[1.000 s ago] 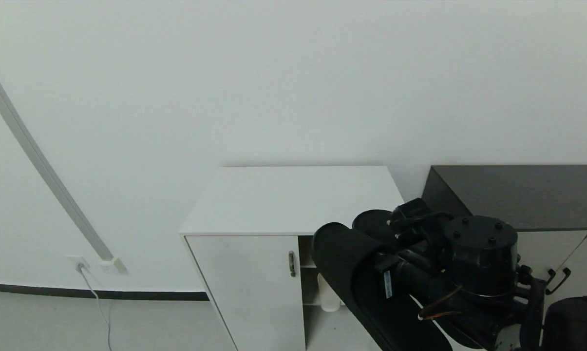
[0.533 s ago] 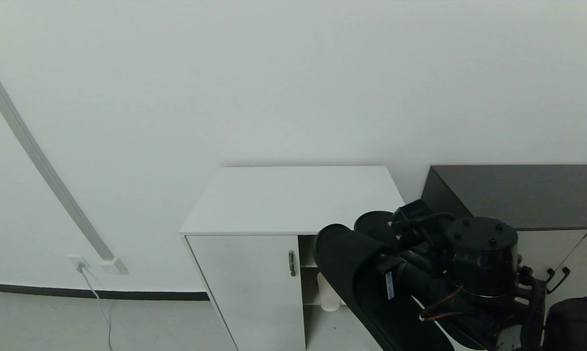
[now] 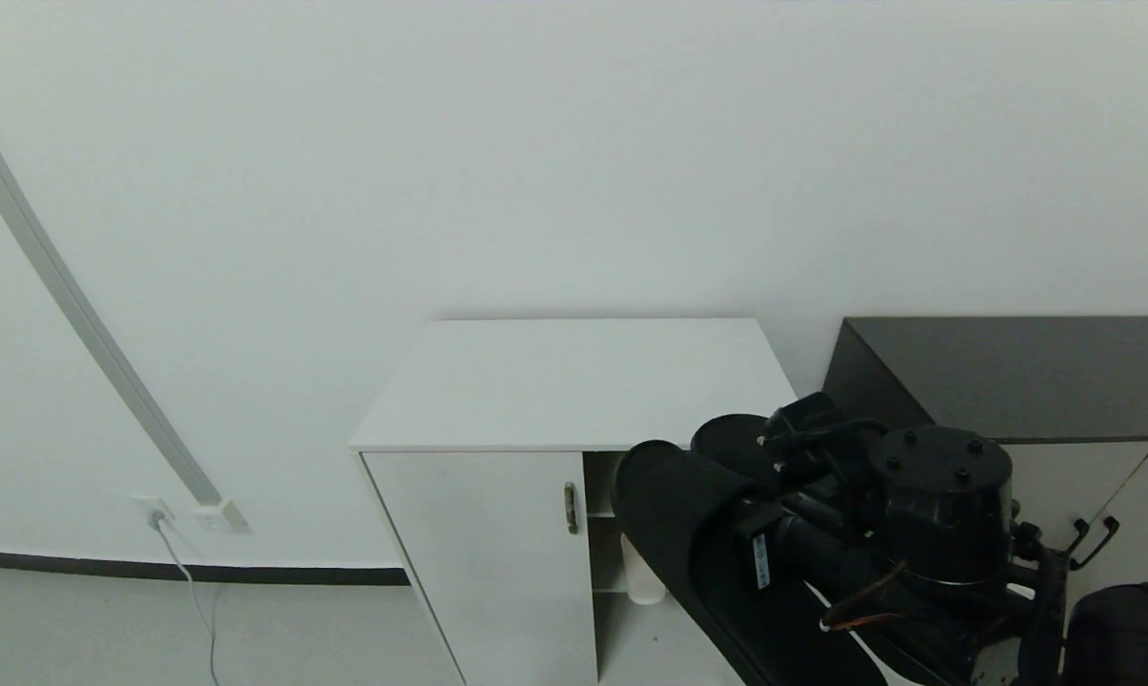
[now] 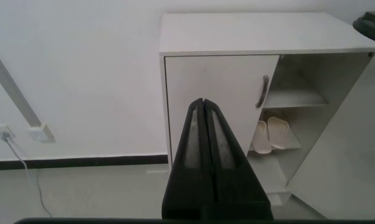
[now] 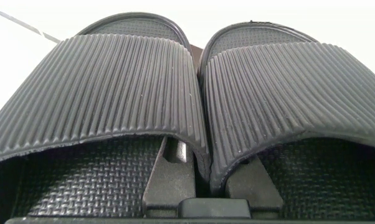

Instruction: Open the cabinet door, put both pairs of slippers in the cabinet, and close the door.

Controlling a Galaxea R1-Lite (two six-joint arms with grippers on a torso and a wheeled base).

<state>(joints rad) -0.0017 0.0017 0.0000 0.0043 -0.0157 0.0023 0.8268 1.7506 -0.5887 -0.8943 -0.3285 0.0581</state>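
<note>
Head view: soft, even overhead light, shadows faint. White wall [image 3: 574,143] is bright, slightly dimmer toward the 10 and 2 o'clock corners. A thin soft shadow lies on it just above the cabinet [image 3: 574,381] top. The open compartment [image 3: 604,581] at 6 o'clock is shaded. The conduit [image 3: 78,314] at 9 o'clock bows from lens distortion. At 5 o'clock the black slippers [image 3: 688,505] read near-solid dark.

Right wrist view: strap ribs [image 5: 113,81] catch light from above, underside in deep shadow.

Left wrist view: left gripper [image 4: 204,102] is dark, with a dull sheen on the finger faces.

No text legible, white sticker [image 3: 759,560] on the right arm [image 3: 936,514], print too small to read
</note>
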